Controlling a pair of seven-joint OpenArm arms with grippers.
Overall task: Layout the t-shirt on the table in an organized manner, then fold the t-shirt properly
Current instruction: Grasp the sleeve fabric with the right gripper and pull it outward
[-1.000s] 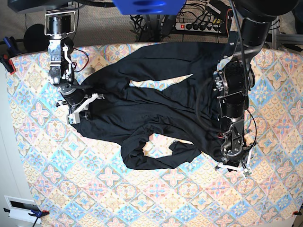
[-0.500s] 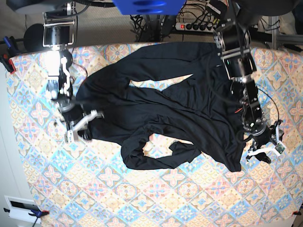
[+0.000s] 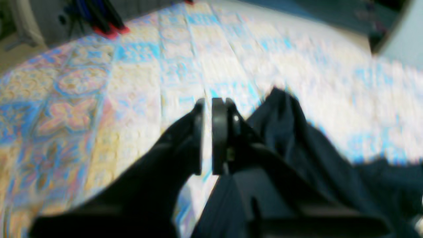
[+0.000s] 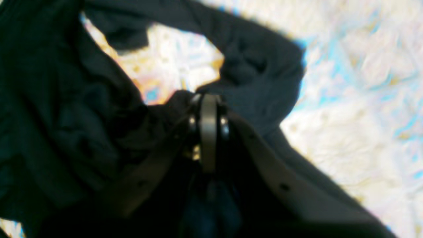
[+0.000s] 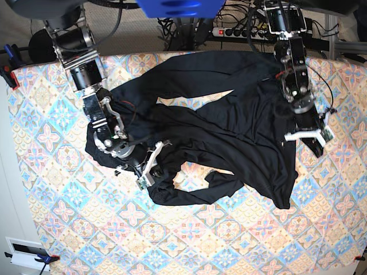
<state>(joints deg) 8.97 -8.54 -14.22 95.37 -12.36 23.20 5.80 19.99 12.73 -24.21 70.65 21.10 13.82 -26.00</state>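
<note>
— What is the left end effector point(image 3: 205, 109) doing?

— Its jaws are all but closed. Only a thin slit is left between them, and the patterned cloth shows through it, so nothing is held. It hangs over bare table point(image 3: 99, 82), with a peak of the black t-shirt point(image 3: 297, 138) just beside it.

— And in the base view?

— There the left end effector point(image 5: 308, 139) sits at the shirt's edge on that view's right, and its arm runs up toward the back of the table.

— The right end effector point(image 4: 208, 102)?

— Closed, pads pressed together. The wrist picture is blurred, and dark fabric lies all around the tip. I cannot tell whether a fold is pinched between the pads or the tip just rests on the cloth.

— Where is it on the garment?

— In the base view the right end effector point(image 5: 147, 167) is over the lower left part of the t-shirt point(image 5: 229, 129), beside a loop of fabric that frames a patch of table. Its arm reaches up and to the left.

— How does the shirt lie?

— It is crumpled, not flat. It spreads across the middle and back of the table point(image 5: 229, 246), bunched at the left, with a point trailing toward the front at the right. The right wrist view shows the t-shirt point(image 4: 66, 125) in heavy folds against the pale table point(image 4: 347, 115).
</note>
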